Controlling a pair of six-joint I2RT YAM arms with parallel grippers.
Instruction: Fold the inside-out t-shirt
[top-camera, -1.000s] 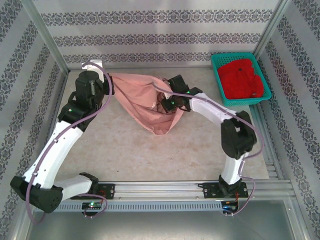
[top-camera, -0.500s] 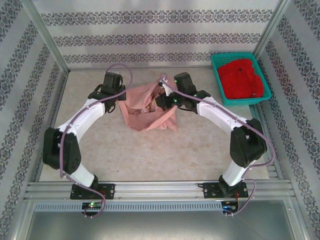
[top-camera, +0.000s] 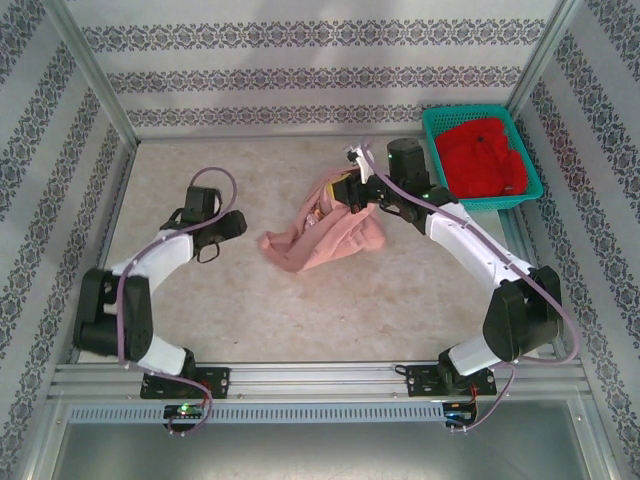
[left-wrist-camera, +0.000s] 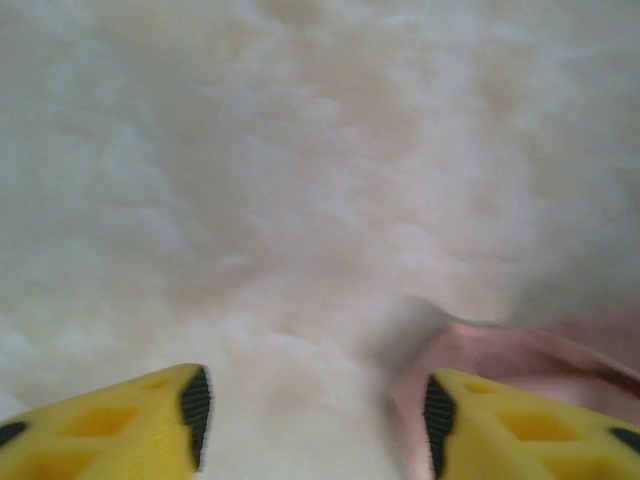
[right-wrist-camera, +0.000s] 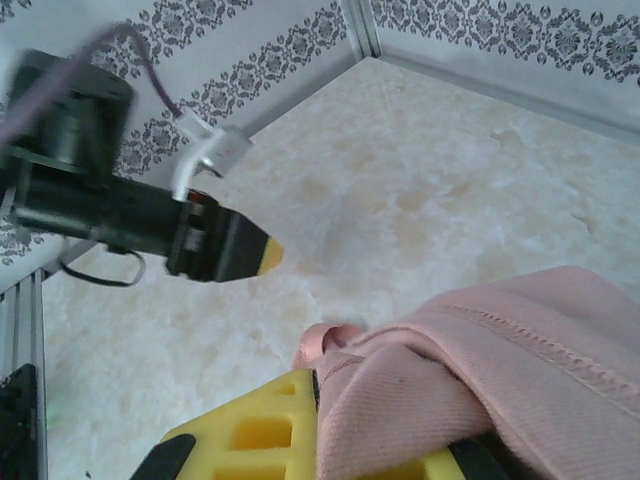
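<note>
Clenched on the upper right edge of the inside-out t-shirt (top-camera: 322, 238) with the right gripper (top-camera: 347, 192), pink cloth bunched against a yellow finger (right-wrist-camera: 250, 435). Heaped crumpled mid-table (top-camera: 400, 300), left of the teal basket (top-camera: 435, 155) holding a red garment (top-camera: 485, 160). Released and empty at the left gripper (left-wrist-camera: 312, 405), jaws apart above bare table, just left of the heap.

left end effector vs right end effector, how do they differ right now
The left end effector stands open with nothing between its fingers; the right end effector is shut on the pink t-shirt. The left end effector sits beside the shirt's left edge, close to the table; the right end effector holds one end of the shirt, the rest bunched on the table. Both have yellow fingers.
</note>
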